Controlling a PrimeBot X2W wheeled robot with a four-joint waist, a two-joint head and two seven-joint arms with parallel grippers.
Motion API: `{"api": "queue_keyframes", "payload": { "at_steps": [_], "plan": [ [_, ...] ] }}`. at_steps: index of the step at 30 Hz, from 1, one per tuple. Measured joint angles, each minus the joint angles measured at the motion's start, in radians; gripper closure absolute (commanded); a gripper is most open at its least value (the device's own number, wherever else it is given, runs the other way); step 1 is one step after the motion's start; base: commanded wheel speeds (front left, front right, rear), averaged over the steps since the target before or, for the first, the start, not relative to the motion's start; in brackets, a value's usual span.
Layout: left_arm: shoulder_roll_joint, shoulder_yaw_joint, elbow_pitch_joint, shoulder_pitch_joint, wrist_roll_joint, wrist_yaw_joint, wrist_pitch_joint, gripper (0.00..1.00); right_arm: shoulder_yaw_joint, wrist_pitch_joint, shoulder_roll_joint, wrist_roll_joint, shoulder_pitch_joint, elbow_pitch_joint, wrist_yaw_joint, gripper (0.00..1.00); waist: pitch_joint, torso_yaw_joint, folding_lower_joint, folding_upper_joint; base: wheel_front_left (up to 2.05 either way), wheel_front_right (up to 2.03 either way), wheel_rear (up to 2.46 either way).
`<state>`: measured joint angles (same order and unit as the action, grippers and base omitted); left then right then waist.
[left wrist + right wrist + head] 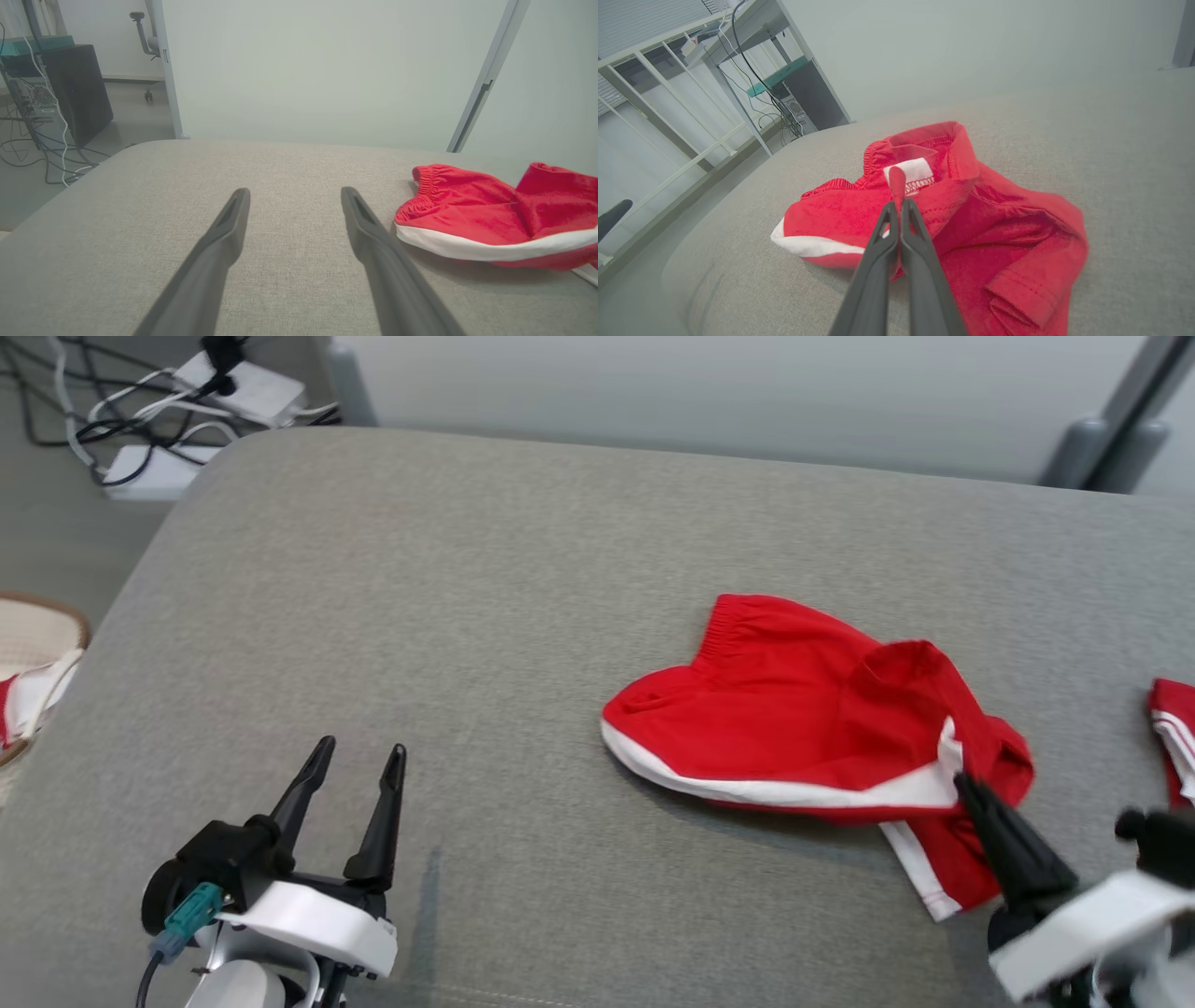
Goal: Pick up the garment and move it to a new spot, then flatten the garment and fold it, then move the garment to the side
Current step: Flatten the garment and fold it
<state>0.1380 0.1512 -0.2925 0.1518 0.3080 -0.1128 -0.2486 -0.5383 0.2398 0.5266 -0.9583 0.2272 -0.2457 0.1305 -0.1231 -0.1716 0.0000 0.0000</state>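
Garment [794, 719] pinched at a fold by the right gripper [963, 784]; left gripper [362, 747] held spread and idle.
The left gripper's fingers are kept apart over bare grey worktop [467, 569] with nothing between them, probably parked clear until flattening calls for two grips. The garment, red shorts with white trim, is left crumpled well to that gripper's right, one leg doubled over. The right gripper is clamped together on a raised fold of red cloth beside the trim, seemingly to pull the folded-over part out and spread the shorts where they lie. Another red piece [1174, 737] is seen just right of it.
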Motion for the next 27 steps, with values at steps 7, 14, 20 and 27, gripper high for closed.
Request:
{"api": "queue_keyframes", "payload": {
  "at_steps": [7,14,20,27],
  "plan": [
    [0.027,-0.016,0.037,-0.035,0.002,0.012,0.031,0.00,0.150,0.008,-0.145,0.116,-0.271,0.107,0.000,1.00,0.018,0.100,0.0001,0.0000,0.00,0.00,0.00],
    [0.042,-0.020,0.085,-0.060,0.007,0.028,0.064,0.00,0.167,0.008,-0.228,0.149,-0.303,0.061,0.000,0.00,0.021,0.161,0.0000,0.0000,0.00,0.00,0.00],
    [0.053,-0.020,0.100,-0.062,0.010,0.031,0.074,0.00,0.201,0.007,-0.241,0.164,-0.317,0.049,0.000,0.00,0.017,0.166,0.0000,0.0000,0.00,0.00,0.00],
    [0.068,-0.029,0.129,-0.091,0.013,0.053,0.088,0.00,0.515,0.008,-0.276,0.363,-0.395,0.197,0.000,0.00,0.036,0.187,0.0000,0.0000,0.00,0.00,0.00]
  ]
}}
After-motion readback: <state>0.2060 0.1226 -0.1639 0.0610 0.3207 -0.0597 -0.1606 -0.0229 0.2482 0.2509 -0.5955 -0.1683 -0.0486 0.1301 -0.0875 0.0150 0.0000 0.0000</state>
